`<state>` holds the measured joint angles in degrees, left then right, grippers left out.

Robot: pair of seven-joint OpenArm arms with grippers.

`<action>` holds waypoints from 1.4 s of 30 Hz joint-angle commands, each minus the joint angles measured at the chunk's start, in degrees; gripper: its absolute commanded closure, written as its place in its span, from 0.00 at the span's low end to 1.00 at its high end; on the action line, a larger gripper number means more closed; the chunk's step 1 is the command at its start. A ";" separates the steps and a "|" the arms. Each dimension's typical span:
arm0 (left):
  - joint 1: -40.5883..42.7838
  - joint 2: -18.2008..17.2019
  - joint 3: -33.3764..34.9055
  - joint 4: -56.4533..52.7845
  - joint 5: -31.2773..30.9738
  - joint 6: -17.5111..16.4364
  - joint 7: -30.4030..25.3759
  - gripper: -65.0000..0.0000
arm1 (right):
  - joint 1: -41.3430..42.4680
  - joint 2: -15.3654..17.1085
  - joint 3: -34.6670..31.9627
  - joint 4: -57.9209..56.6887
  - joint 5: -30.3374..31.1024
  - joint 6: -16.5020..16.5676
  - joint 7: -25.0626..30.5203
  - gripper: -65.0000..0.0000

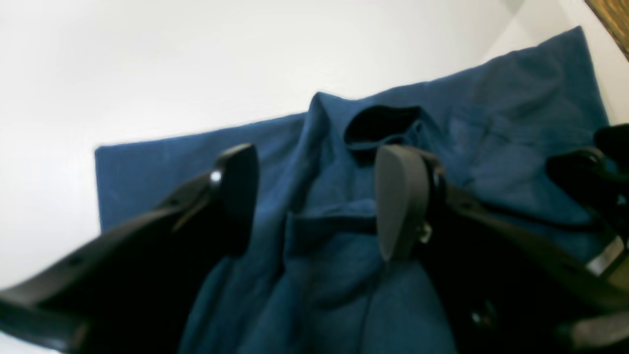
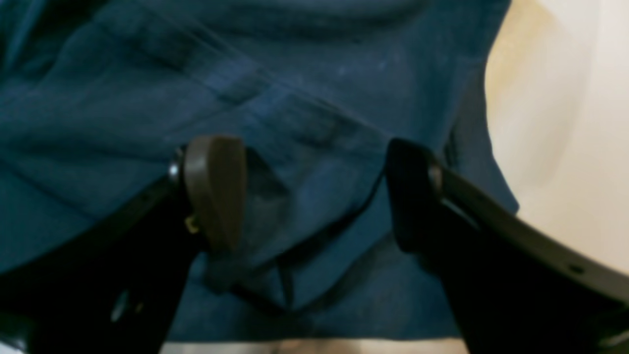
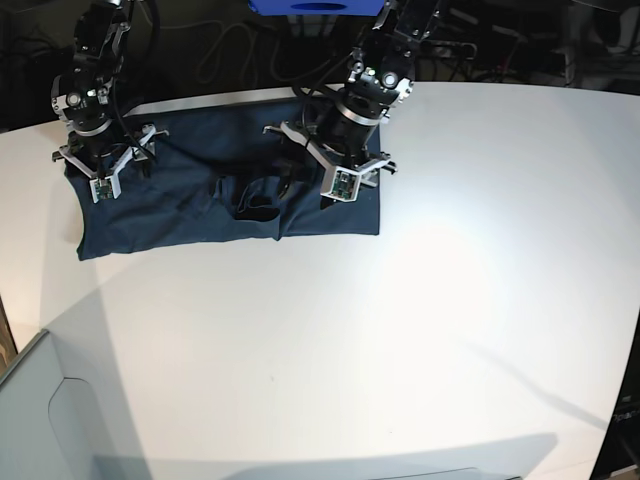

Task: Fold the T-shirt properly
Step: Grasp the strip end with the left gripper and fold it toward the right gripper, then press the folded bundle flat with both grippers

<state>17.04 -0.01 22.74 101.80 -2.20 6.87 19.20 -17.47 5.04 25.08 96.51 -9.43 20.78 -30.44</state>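
Both tools (image 1: 314, 201) high over T-shirt (image 3: 180, 215) (jaws apart)

White table (image 3: 420, 330) fills most of the base view, rounded far edge, matte, evenly lit. Soft shadows cross its near part and right side. Behind it the room is dark: loose cables (image 3: 225, 45) and dim gear, too murky to identify. Blue box (image 3: 315, 6) at the top edge, cut off. Pale grey panel (image 3: 40, 420) at the bottom left corner. Left wrist view: a brown wood-grain patch (image 1: 614, 19) in the top right corner, beyond the table.
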 commanded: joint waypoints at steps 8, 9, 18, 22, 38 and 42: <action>-0.29 0.41 0.25 -5.49 -0.31 1.08 -1.22 0.44 | 0.38 0.63 -0.86 1.03 0.33 -0.25 0.94 0.35; -0.29 1.02 0.25 -5.93 -0.31 1.08 -1.22 0.44 | 0.46 0.63 -0.86 1.03 0.33 -0.25 0.94 0.35; -2.75 1.20 8.25 -7.86 -0.31 0.91 -0.87 0.44 | 1.43 0.63 -0.86 1.03 0.07 -0.25 0.77 0.35; -4.95 0.05 15.54 -7.95 -0.31 0.91 -0.78 0.44 | 1.61 0.63 -0.86 1.03 0.07 -0.25 0.77 0.35; -4.16 -5.66 4.38 1.45 -0.31 0.99 -0.78 0.44 | 6.00 0.37 3.62 5.69 0.33 -0.25 0.77 0.29; -4.16 -5.66 -2.48 -1.53 -0.40 0.91 -0.78 0.44 | 8.29 0.54 6.00 4.11 0.33 -0.25 0.77 0.19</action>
<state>12.82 -5.91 19.97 99.29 -2.55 8.23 19.46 -9.65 4.84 30.65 99.83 -9.19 20.75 -30.74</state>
